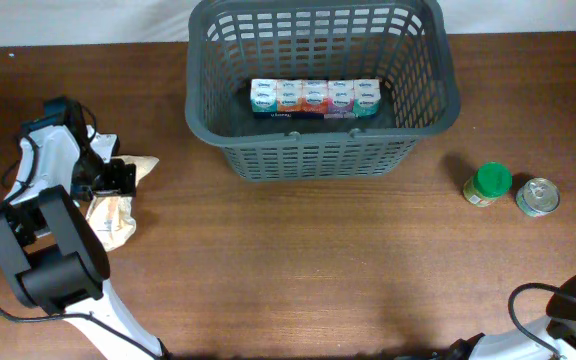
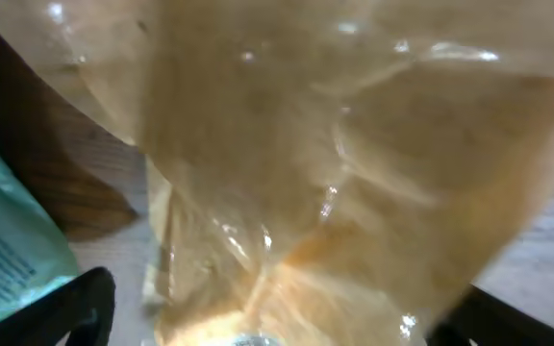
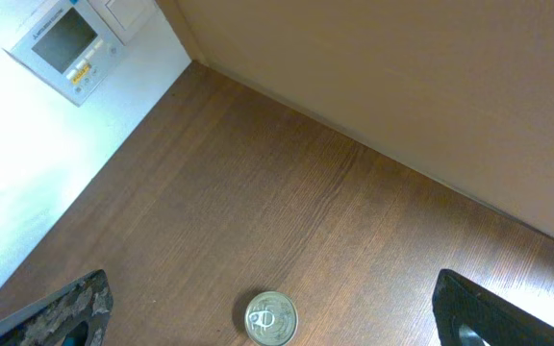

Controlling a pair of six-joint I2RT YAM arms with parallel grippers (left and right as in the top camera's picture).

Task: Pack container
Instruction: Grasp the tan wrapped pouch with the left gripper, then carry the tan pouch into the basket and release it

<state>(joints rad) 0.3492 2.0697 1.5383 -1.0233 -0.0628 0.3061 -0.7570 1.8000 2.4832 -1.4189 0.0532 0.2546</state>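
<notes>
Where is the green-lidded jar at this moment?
In the overhead view, the green-lidded jar stands on the table, right of the basket and just left of the metal can.

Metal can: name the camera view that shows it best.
The overhead view: the metal can shows whole, beside the green-lidded jar and apart from the basket. The right wrist view shows only its top, small, at the bottom edge. The left wrist view shows none of it.
</notes>
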